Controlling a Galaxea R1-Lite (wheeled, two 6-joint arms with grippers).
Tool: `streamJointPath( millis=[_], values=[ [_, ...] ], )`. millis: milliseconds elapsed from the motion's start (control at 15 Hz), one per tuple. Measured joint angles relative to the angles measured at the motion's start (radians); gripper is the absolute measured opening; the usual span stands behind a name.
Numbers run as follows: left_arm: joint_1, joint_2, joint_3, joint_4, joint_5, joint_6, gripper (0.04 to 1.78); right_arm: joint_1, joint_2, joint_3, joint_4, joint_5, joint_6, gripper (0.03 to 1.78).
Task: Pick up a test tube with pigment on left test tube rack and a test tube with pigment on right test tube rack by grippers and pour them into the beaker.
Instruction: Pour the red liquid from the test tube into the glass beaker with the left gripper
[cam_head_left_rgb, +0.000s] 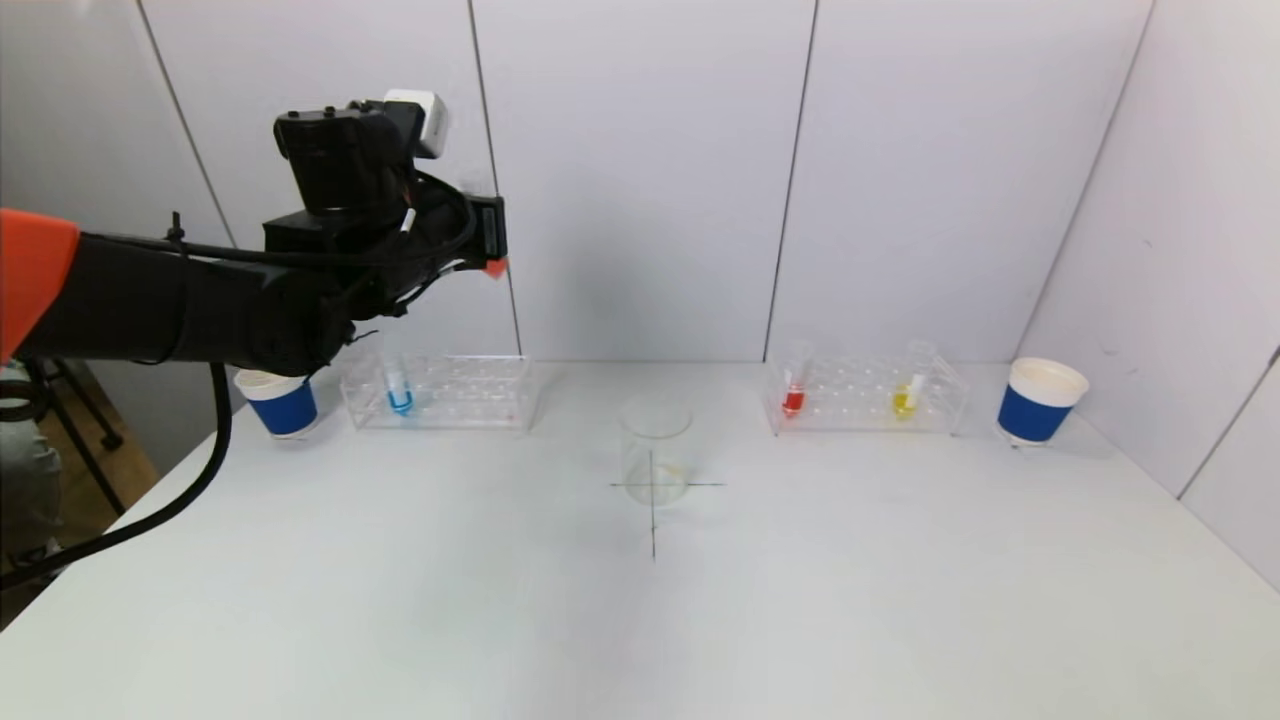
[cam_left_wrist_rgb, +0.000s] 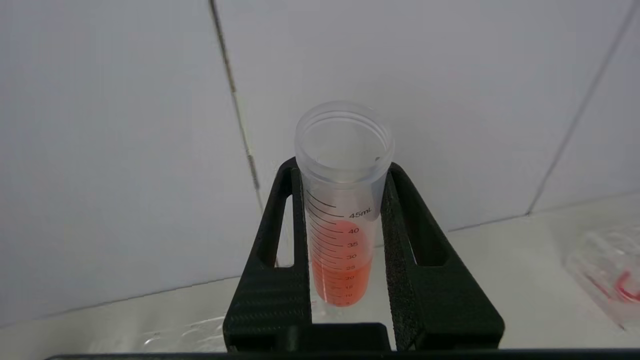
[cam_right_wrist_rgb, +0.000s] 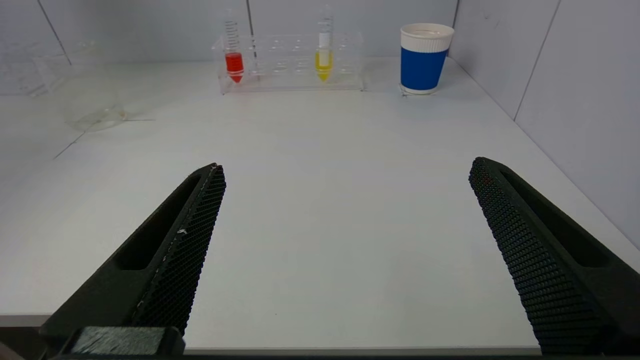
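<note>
Right, nearest us the right gripper (cam_right_wrist_rgb: 345, 250) gapes wide, idle; mid-table the beaker (cam_head_left_rgb: 655, 450) waits; far left, the left gripper (cam_left_wrist_rgb: 345, 240) clamps an orange-filled test tube (cam_left_wrist_rgb: 342, 210) upright, spill-safe, above the left rack (cam_head_left_rgb: 440, 392).

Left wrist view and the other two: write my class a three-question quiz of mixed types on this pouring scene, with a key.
1. True or false: the left gripper holds a tube with orange liquid.
2. Which colours stand in the right rack? A) red, yellow B) blue, green
3. Fill in: the right gripper is ____.

Key: 1 true; 2 A, red tube and yellow tube; 3 open.
</note>
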Motion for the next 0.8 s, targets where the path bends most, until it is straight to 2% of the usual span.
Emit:
streamJointPath(
  millis=[333,533,800],
  values=[
    [-0.011,-0.014,-0.084,0.188,-0.329,0.048,0.44,0.0,0.0,0.0,0.0,0.0,0.0,1.77],
    [-0.01,0.021,-0.14,0.2,-0.53,0.084,0.44,0.0,0.0,0.0,0.0,0.0,0.0,1.77],
    [-0.01,0.12,-0.256,0.197,-0.681,0.197,0.44,0.0,0.0,0.0,0.0,0.0,0.0,1.77]
  ],
)
